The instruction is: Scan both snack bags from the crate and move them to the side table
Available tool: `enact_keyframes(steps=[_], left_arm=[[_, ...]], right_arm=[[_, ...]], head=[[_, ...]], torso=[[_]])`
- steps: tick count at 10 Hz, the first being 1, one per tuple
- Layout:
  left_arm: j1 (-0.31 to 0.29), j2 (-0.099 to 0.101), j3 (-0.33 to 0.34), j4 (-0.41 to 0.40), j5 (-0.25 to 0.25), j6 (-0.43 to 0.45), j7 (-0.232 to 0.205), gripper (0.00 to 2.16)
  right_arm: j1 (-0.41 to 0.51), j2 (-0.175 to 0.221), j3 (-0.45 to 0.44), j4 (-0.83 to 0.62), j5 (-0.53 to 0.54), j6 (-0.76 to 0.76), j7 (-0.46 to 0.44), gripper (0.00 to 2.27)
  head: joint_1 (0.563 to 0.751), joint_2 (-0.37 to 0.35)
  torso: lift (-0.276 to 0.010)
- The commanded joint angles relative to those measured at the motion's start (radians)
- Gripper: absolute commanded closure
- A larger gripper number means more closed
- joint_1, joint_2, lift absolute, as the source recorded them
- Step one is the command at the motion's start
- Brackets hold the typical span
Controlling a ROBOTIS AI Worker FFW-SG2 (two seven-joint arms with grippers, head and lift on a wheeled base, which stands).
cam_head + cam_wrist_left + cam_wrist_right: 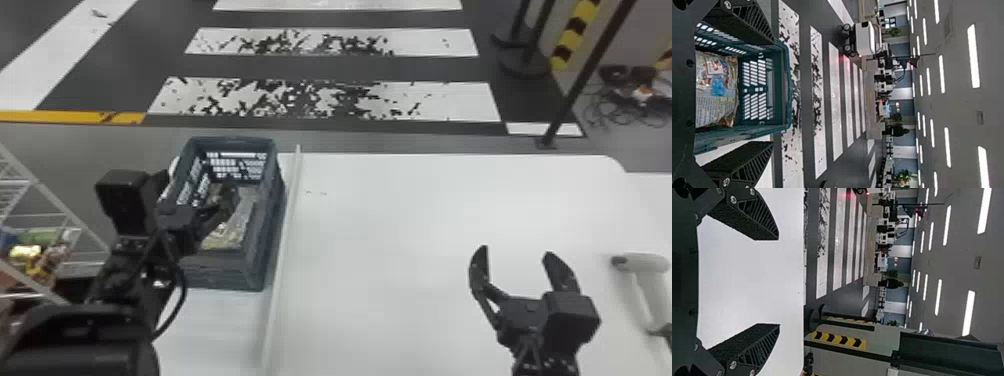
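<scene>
Step in hand, by my reading: picking the first bag out of the crate; nothing is gripped. Left claw (pixel 772 93) is over the crate (pixel 215 274), fingers apart, nothing between the tips. Snack packaging (pixel 717 90) lies low inside, printed face showing, below the left claw and toward the crate's near end. At least one bag there; cannot tell whether both. Crate has slatted walls and an open top; the far end inside looks bare. Right claw (pixel 516 251), also apart and unloaded, is over the white tabletop (pixel 400 225), well to the right of the crate. Scanner (pixel 650 287) lies just right of that claw, unheld. Wire rack (pixel 56 200) left of the left claw carries coloured packets (pixel 25 252). Next move likely calls for lowering the left claw between the crate walls and closing on one bag's edge, minding the rim; scanning comes after.
</scene>
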Motion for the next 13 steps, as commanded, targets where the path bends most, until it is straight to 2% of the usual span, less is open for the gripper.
enact_keyframes(steps=[1, 3, 6, 8, 9, 11, 12, 13], left_arm=[[-0.079, 0.024, 0.011, 0.02, -0.038, 0.122, -0.032, 0.09], [-0.168, 0.064, 0.0, 0.106, -0.075, 0.192, -0.073, 0.09], [-0.289, 0.151, -0.035, 0.264, -0.134, 0.244, -0.151, 0.09], [-0.369, 0.19, -0.07, 0.364, -0.166, 0.284, -0.194, 0.09], [-0.408, 0.194, -0.092, 0.402, -0.173, 0.297, -0.222, 0.09], [-0.484, 0.199, -0.15, 0.485, -0.233, 0.333, -0.276, 0.09], [-0.507, 0.199, -0.161, 0.511, -0.265, 0.346, -0.306, 0.09], [-0.518, 0.199, -0.179, 0.53, -0.296, 0.358, -0.312, 0.09]], right_arm=[[0.002, 0.0, 0.002, 0.005, 0.0, -0.001, 0.0, 0.15], [0.009, 0.0, 0.0, 0.002, 0.001, -0.001, 0.0, 0.15], [0.018, 0.003, -0.007, 0.0, 0.001, 0.002, 0.0, 0.15], [0.023, 0.006, -0.011, -0.001, 0.004, 0.002, 0.0, 0.15], [0.025, 0.007, -0.012, -0.001, 0.006, 0.002, 0.0, 0.15], [0.029, 0.009, -0.014, -0.003, 0.006, 0.002, 0.0, 0.15], [0.031, 0.009, -0.017, -0.003, 0.006, 0.002, 0.0, 0.15], [0.032, 0.009, -0.018, -0.003, 0.006, -0.001, -0.002, 0.15]], head=[[0.695, 0.078], [0.695, 0.095], [0.695, 0.107], [0.695, 0.116], [0.695, 0.118], [0.695, 0.111], [0.695, 0.098], [0.695, 0.095]], torso=[[-0.029], [-0.029], [-0.029], [-0.029], [-0.029], [-0.029], [-0.029], [-0.029]])
